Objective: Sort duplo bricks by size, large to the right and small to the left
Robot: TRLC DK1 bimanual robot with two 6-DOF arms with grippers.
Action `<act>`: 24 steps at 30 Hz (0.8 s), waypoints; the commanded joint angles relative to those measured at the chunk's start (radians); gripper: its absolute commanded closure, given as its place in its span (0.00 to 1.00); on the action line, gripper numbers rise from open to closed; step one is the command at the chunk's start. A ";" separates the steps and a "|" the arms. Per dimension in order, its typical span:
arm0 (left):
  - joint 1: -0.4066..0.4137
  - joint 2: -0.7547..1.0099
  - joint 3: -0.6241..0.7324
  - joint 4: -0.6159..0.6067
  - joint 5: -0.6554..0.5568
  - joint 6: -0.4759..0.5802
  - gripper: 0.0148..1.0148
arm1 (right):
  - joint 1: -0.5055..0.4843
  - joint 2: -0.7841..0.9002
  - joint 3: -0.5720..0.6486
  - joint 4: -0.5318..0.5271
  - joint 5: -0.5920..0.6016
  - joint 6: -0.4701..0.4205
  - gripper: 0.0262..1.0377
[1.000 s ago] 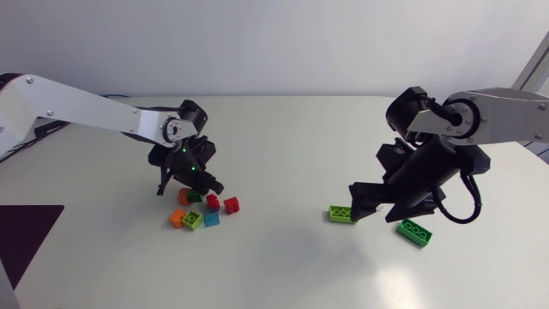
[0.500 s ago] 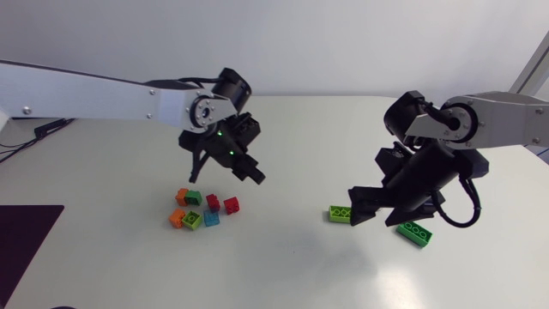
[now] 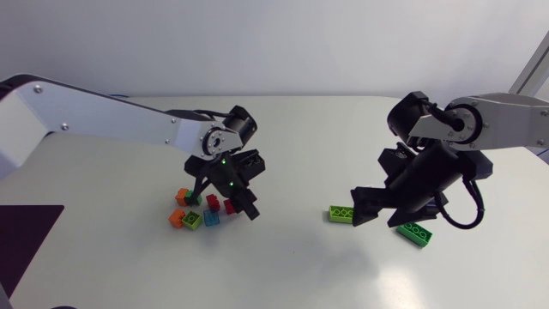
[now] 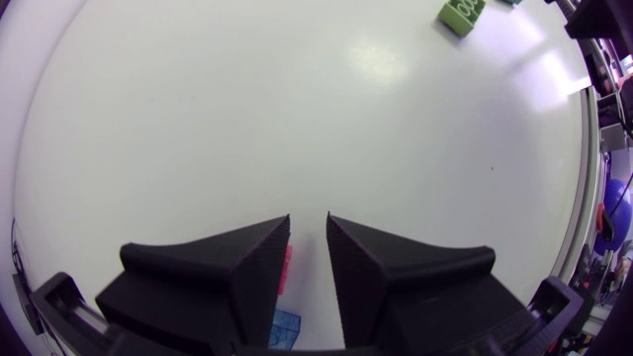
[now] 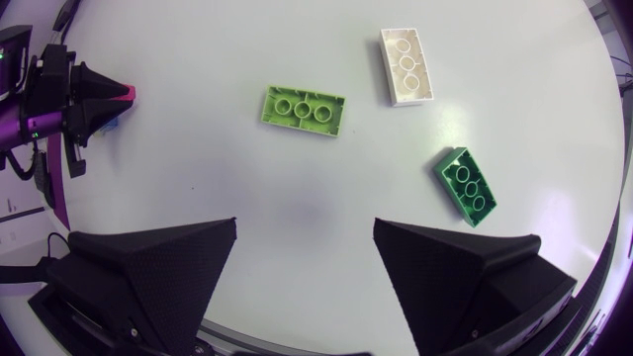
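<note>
Several small bricks [image 3: 206,211] in orange, green, red and blue lie clustered left of the table's middle. My left gripper [image 3: 249,209] hangs low at the cluster's right edge, shut with nothing in it [image 4: 309,220]; a red brick [image 4: 288,267] and a blue one [image 4: 287,324] show just under its fingers. My right gripper [image 3: 371,211] stands open [image 5: 305,247] above bare table. Ahead of it lie three large bricks: a light green brick [image 5: 305,109], a white brick [image 5: 406,65] and a dark green brick [image 5: 465,186].
In the head view the light green brick [image 3: 341,214] lies beside my right gripper and the dark green brick [image 3: 414,233] sits under that arm. A dark mat [image 3: 26,232] covers the table's left front corner.
My left arm lifted away from the small bricks toward the middle, then dropped back to the cluster's right edge, still shut. The right arm barely moved.
</note>
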 commanded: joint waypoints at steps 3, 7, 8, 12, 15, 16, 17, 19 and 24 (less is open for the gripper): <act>0.032 -0.031 -0.074 -0.009 0.017 0.060 0.73 | 0.008 -0.013 -0.029 -0.001 -0.005 0.017 0.04; 0.078 -0.031 -0.092 -0.009 0.023 0.094 0.73 | 0.008 -0.017 -0.032 -0.001 -0.005 0.019 0.04; 0.087 -0.031 -0.097 -0.009 0.023 0.099 0.73 | 0.008 -0.017 -0.034 -0.001 -0.005 0.019 0.04; 0.116 -0.051 -0.123 -0.009 0.028 0.122 0.73 | 0.009 -0.017 -0.032 0.001 -0.005 0.019 0.04; 0.122 -0.073 -0.134 -0.011 0.034 0.125 0.73 | 0.011 -0.014 -0.031 0.001 -0.005 0.019 0.04; 0.121 -0.085 -0.132 -0.013 0.039 0.123 0.73 | 0.011 -0.014 -0.031 0.001 -0.005 0.020 0.04; 0.115 -0.100 -0.129 -0.013 0.040 0.120 0.73 | 0.011 -0.014 -0.029 0.001 -0.005 0.019 0.04; 0.102 -0.137 -0.115 -0.016 0.040 0.099 0.72 | 0.011 -0.010 -0.026 0.004 -0.005 0.016 0.04; 0.098 -0.241 -0.080 -0.034 0.066 0.034 0.71 | 0.058 0.098 0.055 0.013 -0.005 0.020 0.08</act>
